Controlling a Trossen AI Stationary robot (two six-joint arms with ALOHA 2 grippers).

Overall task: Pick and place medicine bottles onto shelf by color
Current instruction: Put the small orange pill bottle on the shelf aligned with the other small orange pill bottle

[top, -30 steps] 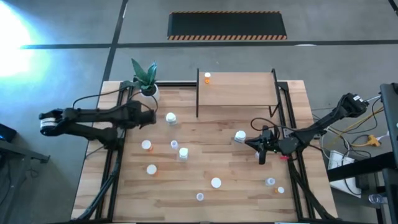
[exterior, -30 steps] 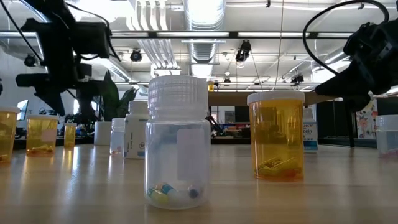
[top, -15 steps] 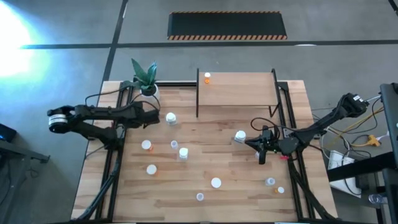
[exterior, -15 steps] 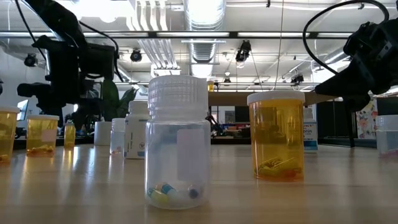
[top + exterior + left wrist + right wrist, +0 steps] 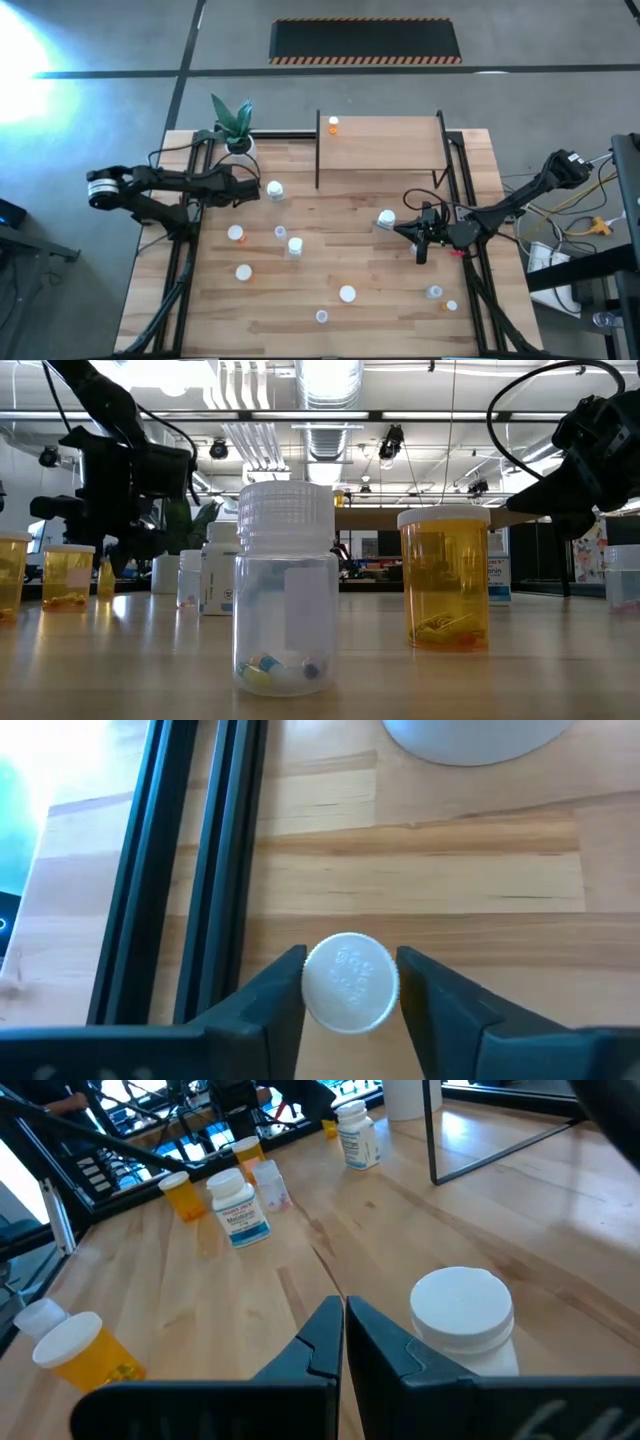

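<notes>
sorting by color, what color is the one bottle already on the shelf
Orange body, white cap: the bottle at the shelf corner, best in the high view.

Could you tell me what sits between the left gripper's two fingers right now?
In the left wrist view, a white bottle cap sits between the left gripper's fingers, seen from above. The fingers flank it closely; contact cannot be confirmed.

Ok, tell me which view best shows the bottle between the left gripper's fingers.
The left wrist view: the bottle's white cap sits squarely between both fingers. The high view hides it under the gripper, near the plant pot. The low view shows its small orange body below the fingers.
</notes>
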